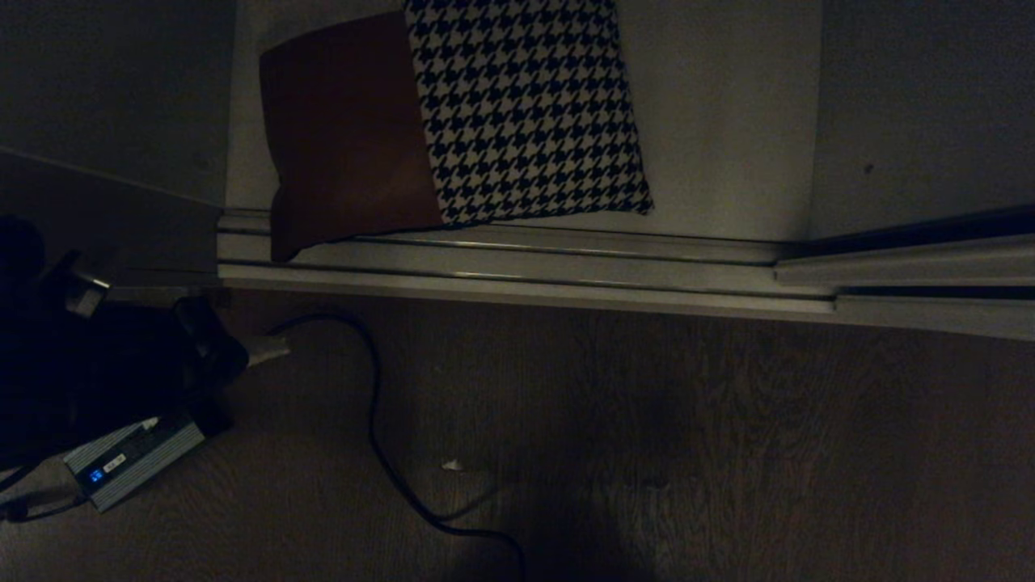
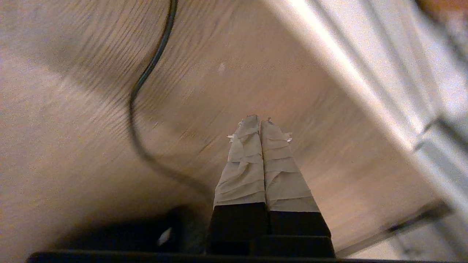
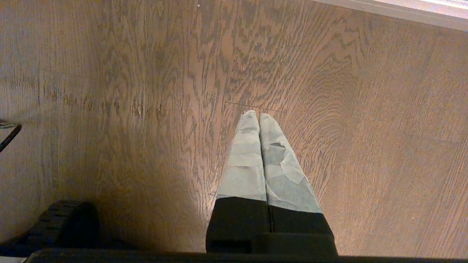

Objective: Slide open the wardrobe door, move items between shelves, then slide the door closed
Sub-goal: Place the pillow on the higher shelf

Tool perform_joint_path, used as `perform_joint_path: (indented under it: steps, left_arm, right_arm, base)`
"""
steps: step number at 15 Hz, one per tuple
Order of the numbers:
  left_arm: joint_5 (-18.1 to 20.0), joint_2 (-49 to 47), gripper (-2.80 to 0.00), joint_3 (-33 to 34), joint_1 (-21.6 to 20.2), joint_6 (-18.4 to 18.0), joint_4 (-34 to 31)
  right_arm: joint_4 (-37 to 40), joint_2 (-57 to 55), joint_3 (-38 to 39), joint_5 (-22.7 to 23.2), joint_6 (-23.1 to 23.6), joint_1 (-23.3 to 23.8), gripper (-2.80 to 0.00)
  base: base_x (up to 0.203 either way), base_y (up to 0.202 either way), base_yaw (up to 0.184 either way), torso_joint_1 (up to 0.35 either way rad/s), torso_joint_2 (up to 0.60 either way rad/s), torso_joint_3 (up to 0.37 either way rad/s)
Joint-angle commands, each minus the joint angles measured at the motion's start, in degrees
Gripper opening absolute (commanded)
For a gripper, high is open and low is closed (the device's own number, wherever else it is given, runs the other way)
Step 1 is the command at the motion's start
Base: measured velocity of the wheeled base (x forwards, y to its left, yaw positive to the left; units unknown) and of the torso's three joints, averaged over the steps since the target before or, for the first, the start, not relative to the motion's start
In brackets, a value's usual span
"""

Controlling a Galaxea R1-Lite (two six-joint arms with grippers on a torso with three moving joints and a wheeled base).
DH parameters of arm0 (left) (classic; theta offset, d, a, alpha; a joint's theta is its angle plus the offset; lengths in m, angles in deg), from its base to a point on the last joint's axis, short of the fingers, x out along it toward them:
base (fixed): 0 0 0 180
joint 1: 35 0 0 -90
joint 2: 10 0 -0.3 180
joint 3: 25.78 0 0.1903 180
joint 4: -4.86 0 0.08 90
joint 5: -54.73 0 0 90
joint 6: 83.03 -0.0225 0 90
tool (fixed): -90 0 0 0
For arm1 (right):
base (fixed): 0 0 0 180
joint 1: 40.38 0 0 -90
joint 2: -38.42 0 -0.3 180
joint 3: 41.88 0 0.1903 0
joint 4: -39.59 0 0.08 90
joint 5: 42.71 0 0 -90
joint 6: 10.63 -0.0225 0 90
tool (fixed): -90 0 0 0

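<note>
The cushion (image 1: 453, 121), rust-brown on one side and black-and-white houndstooth on the other, lies on the off-white bottom shelf (image 1: 728, 121) of the wardrobe, its near corner overhanging the floor tracks. The sliding wardrobe door (image 1: 922, 105) stands at the right, leaving the compartment uncovered. My left gripper (image 1: 271, 347) hangs low at the left over the wooden floor, short of the tracks; in the left wrist view its taped fingers (image 2: 248, 160) are pressed together, shut and holding nothing. My right gripper (image 3: 259, 114) is shut and empty above bare floor, out of the head view.
Metal door tracks (image 1: 525, 259) run along the wardrobe's front. A black cable (image 1: 372, 404) snakes over the floor near the left gripper. A grey box with a blue light (image 1: 129, 465) lies at the lower left. A dark panel (image 1: 113, 81) flanks the compartment's left.
</note>
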Motion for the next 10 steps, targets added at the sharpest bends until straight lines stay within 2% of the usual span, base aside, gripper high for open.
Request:
perform_joint_path:
  steps: [1,3,5,7,10]
  left_arm:
    - [0.0,-7.8,-2.80,-3.3,0.0,3.0,2.4]
    - [-0.1,-9.9,-2.80,-5.2,-0.1,4.2,5.9]
    - [-0.2,-7.9,-2.80,-5.4,-0.1,3.9,9.3]
    - [-0.4,-6.6,-2.80,-5.7,-0.1,3.2,13.8]
    - [-0.3,-8.8,-2.80,-5.8,-0.2,0.8,16.3]
  right_arm:
    - [0.0,0.1,0.2,0.0,0.0,0.0,-2.80]
    - [0.0,0.1,0.2,0.0,0.0,0.0,-2.80]
    - [0.0,0.1,0.2,0.0,0.0,0.0,-2.80]
    - [0.0,0.1,0.2,0.0,0.0,0.0,-2.80]
    - [0.0,0.1,0.2,0.0,0.0,0.0,-2.80]
  base:
    - [0.000,0.000,0.000,0.000,0.00,0.000]
    - [0.000,0.000,0.000,0.000,0.00,0.000]
    - [0.000,0.000,0.000,0.000,0.00,0.000]
    - [0.000,0.000,0.000,0.000,0.00,0.000]
    - [0.000,0.000,0.000,0.000,0.00,0.000]
